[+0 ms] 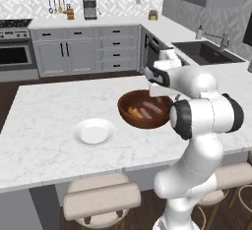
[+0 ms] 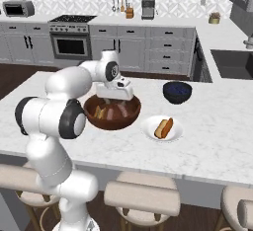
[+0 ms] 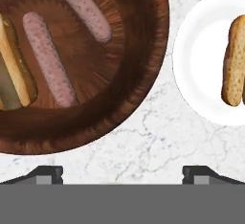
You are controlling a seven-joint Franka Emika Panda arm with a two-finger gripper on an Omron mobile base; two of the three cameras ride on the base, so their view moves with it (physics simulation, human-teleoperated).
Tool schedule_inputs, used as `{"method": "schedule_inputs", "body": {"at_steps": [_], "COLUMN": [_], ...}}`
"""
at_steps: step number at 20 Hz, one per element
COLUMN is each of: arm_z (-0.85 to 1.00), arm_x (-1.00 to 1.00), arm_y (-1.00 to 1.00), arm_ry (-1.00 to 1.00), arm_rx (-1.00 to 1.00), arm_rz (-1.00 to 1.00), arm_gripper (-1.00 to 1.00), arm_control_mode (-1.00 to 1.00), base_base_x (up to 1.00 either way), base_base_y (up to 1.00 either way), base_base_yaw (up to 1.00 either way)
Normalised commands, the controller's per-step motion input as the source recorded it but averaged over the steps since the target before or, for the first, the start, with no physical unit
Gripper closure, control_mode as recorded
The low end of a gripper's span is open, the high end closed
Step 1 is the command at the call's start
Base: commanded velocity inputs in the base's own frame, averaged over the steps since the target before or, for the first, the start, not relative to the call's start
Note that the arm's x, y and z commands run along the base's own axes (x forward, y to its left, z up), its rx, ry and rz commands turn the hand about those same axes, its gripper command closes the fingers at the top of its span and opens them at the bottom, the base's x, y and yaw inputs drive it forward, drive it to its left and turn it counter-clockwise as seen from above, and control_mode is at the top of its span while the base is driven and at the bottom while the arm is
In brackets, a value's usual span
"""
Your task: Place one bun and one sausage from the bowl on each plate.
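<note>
**Gripper hangs wide over bowl rim, one plate served, one bare**

A white arm reaches over a marble island [image 1: 44, 150], its gripper [image 3: 122, 173] poised above the near edge of the large reddish-brown wooden bowl [image 3: 139, 89]. In the hand view the two dark fingertips [image 3: 45, 174] rise far apart at the bottom of the frame, the jaws spread wide with nothing between them but bare marble. The bowl takes up the upper left of that frame and holds two pale pink sausages [image 3: 48, 60] lying side by side, with a split bun [image 3: 16, 70] at its left edge. At the right edge of the same frame sits a white plate [image 3: 196, 60] carrying a browned bun [image 3: 233, 60].

In the right base view this served plate [image 2: 148, 131] lies just right of the bowl [image 2: 112, 112], at the centre of the frame, and bears a bun with a sausage [image 2: 164, 127] in it; a dark blue bowl [image 2: 177, 92] stands beyond it, toward the upper right. In the left base view the second plate [image 1: 94, 131] lies bare at the centre left of the frame, down and left of the bowl [image 1: 142, 111], close to it but apart. Padded stools [image 1: 101, 202] line the island's near side.
</note>
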Motion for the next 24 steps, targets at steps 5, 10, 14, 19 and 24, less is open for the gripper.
{"method": "schedule_inputs", "body": {"at_steps": [5, 10, 14, 19, 24], "arm_z": [-0.48, -0.64, -0.4, -0.23, -0.42], "arm_x": [0.83, 0.56, 0.4, 0.27, 0.14], "arm_y": [0.22, 0.0, -0.01, -0.14, -0.06], "arm_ry": [0.03, 0.0, -0.01, -0.05, -0.05], "arm_rx": [0.0, 0.0, 0.0, -0.01, -0.06], "arm_rz": [0.03, 0.02, 0.02, 0.0, 0.05], "arm_gripper": [-1.0, -1.0, -1.0, -1.0, -1.0], "arm_control_mode": [-1.0, -1.0, -1.0, -1.0, -1.0], "base_base_x": [0.0, 0.0, 0.0, 0.0, 0.0], "base_base_y": [0.0, 0.0, 0.0, 0.0, 0.0], "base_base_yaw": [0.0, 0.0, 0.0, 0.0, 0.0]}}
